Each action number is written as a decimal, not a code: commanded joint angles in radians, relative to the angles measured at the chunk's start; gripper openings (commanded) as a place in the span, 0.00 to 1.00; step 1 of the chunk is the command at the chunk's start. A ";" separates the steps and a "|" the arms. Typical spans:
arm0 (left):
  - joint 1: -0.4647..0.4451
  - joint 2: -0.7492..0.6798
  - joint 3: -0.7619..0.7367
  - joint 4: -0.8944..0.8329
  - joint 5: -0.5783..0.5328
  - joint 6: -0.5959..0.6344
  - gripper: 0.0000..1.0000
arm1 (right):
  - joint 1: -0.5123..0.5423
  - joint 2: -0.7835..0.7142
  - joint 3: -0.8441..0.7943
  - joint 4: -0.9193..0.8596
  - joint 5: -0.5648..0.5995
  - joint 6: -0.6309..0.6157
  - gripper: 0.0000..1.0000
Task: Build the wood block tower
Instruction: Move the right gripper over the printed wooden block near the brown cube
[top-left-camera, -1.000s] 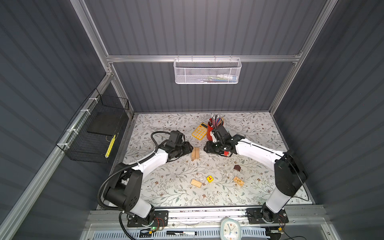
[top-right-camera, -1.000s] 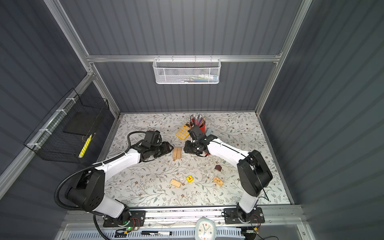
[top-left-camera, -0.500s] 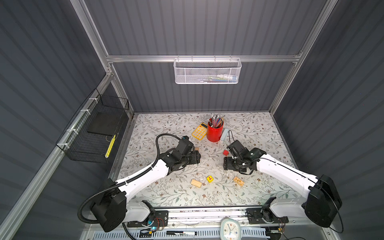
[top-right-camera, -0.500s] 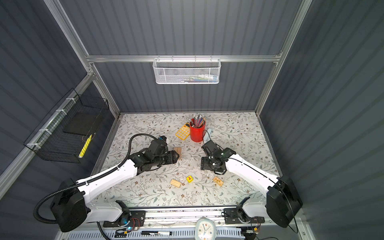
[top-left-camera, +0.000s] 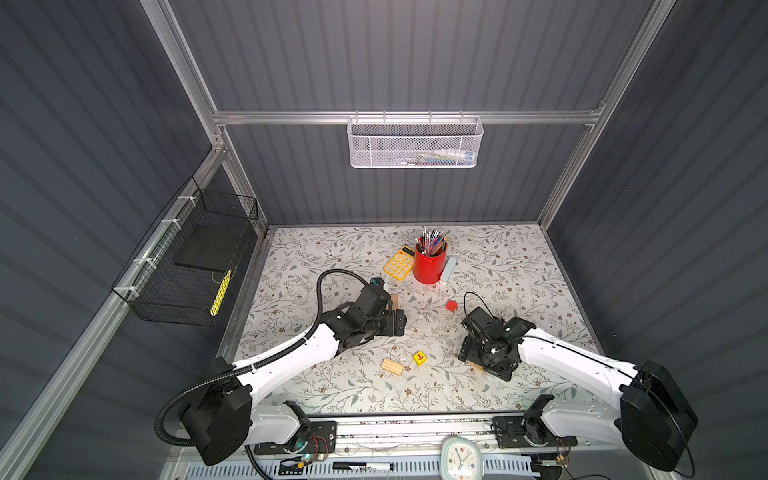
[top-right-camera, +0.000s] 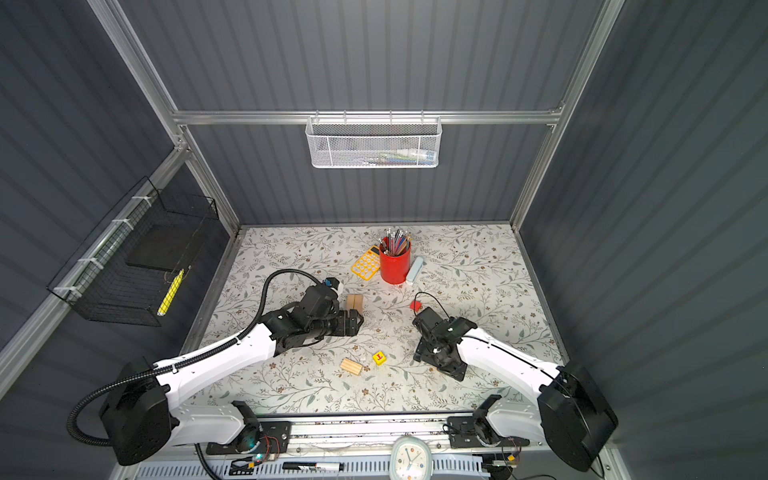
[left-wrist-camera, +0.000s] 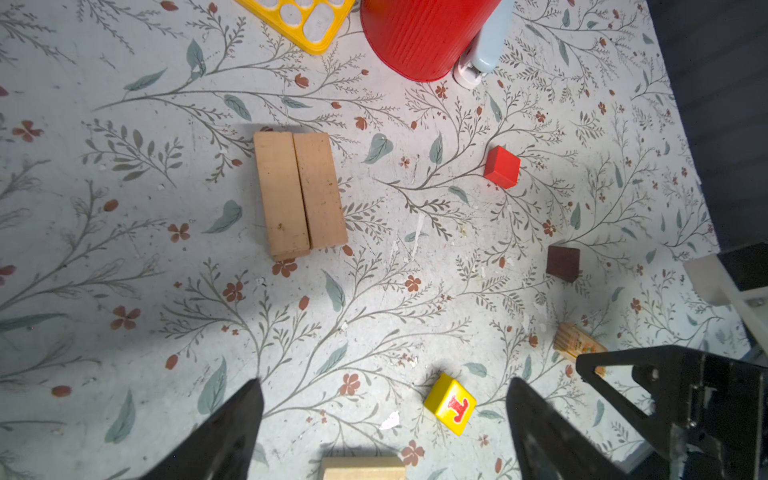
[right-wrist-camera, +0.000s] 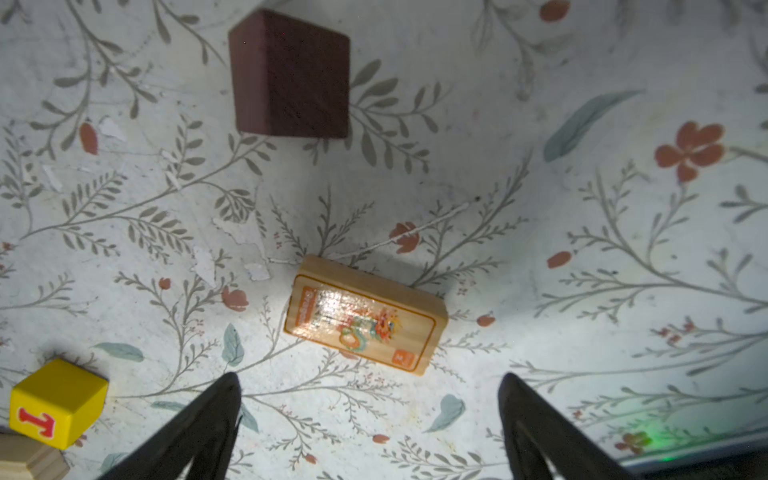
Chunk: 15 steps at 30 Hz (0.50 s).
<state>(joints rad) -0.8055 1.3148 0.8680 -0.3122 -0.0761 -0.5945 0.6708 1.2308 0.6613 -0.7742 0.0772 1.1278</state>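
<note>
surface: floral mat (top-left-camera: 519, 270), blocks scattered.
tower: two pale blocks (left-wrist-camera: 300, 193) side by side, mid-mat.
left gripper (left-wrist-camera: 384, 386): wide open, empty.
right gripper (right-wrist-camera: 370, 378): wide open, empty, over printed block (right-wrist-camera: 365, 318).
step: likely fetching it; lower, then pinch.

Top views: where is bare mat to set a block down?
Bare: the back-left corner beside the calculator; the back-right stretch past the pale blue item; the front strip before the yellow cube. Crowded: beneath the right gripper, with the picture block and brown piece.
</note>
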 joint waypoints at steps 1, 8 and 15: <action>-0.001 -0.020 0.003 -0.013 -0.019 0.043 0.96 | 0.004 0.028 -0.018 0.016 0.007 0.122 0.97; -0.001 -0.038 -0.009 -0.017 -0.034 0.042 1.00 | -0.002 0.066 -0.014 0.067 0.028 0.136 0.95; -0.001 -0.034 -0.004 -0.034 -0.065 0.034 1.00 | 0.000 0.140 0.058 0.135 0.018 0.047 0.89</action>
<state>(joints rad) -0.8055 1.2995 0.8680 -0.3202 -0.1116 -0.5709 0.6693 1.3457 0.6666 -0.6731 0.0795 1.2224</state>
